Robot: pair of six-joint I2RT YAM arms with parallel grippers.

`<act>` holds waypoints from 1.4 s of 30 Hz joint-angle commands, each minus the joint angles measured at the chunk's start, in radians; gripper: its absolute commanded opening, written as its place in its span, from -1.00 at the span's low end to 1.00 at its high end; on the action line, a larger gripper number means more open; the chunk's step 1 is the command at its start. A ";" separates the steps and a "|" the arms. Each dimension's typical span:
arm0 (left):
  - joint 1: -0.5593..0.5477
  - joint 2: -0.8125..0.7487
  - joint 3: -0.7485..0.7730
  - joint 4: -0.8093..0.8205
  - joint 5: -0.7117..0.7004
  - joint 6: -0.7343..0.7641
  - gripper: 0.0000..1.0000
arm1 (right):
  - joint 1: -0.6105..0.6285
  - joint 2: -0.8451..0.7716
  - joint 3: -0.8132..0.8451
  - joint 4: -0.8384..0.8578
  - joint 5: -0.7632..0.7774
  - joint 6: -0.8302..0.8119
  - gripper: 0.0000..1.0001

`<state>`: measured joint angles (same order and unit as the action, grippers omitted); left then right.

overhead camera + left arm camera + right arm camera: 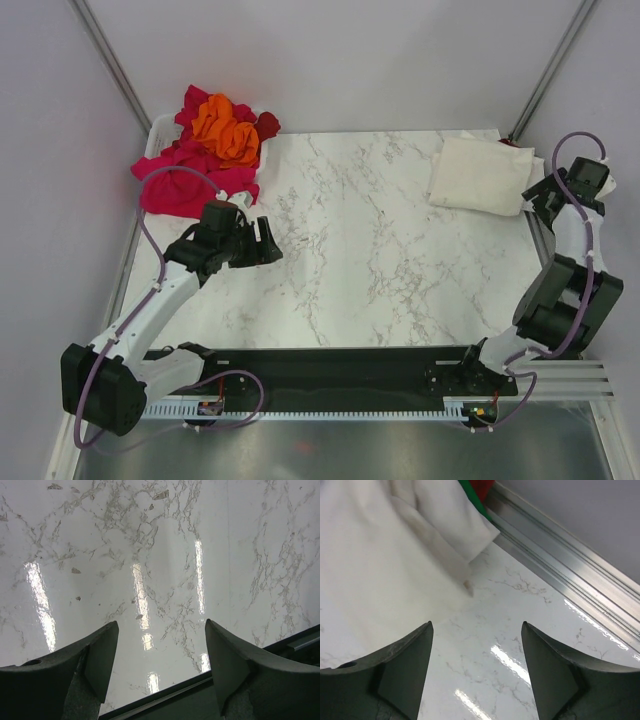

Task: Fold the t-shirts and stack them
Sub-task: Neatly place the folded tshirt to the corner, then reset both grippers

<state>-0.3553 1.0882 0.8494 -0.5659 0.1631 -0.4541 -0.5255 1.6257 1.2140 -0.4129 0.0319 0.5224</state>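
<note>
A folded cream t-shirt (482,175) lies at the far right corner of the table (370,270), the right gripper (477,665) just beside it, jaws spread and empty. Pink, red and orange t-shirts (210,150) are heaped far left, the left gripper (160,665) nearby, likewise released

**Top view:** high above the near edge, looking down on the whole counter (350,250); **left wrist view:** close over bare marble, framed by the left pincer (161,630); **right wrist view:** close over the far right corner, framed by the right pincer (477,627), facing the rail (560,570); it shares the cream tee (380,555) with the top view.
</note>
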 commanded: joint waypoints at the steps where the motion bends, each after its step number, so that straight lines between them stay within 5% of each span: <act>1: 0.001 -0.005 0.002 0.035 0.004 0.035 0.55 | 0.013 -0.144 0.050 -0.015 0.002 -0.018 0.58; 4: -0.001 -0.019 0.005 0.037 -0.014 0.041 0.68 | 0.090 -0.269 0.029 0.008 -0.064 -0.010 0.61; 11: 0.003 -0.017 0.036 0.031 -0.079 0.084 0.81 | 0.662 -0.404 -0.134 0.086 0.008 -0.053 0.72; 17: 0.003 -0.083 0.074 0.027 -0.148 0.162 0.81 | 0.953 -0.432 -0.252 0.154 0.002 -0.078 0.80; 23: 0.003 -0.275 -0.080 0.344 -0.220 0.273 0.89 | 1.012 -0.558 -0.369 0.191 0.042 -0.059 0.90; 29: 0.003 -0.706 -0.530 0.835 -0.281 0.351 1.00 | 1.012 -0.710 -0.407 0.105 0.346 -0.004 0.96; 35: 0.003 -0.757 -0.549 0.839 -0.484 0.396 1.00 | 1.012 -0.786 -0.452 -0.035 0.577 0.136 0.96; 42: 0.003 -0.680 -0.480 0.837 -0.444 0.387 1.00 | 1.012 -0.909 -0.533 -0.026 0.778 0.192 0.96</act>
<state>-0.3550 0.4011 0.3058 0.1986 -0.2779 -0.1070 0.4862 0.7654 0.6937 -0.4362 0.6472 0.6666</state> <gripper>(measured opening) 0.995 0.981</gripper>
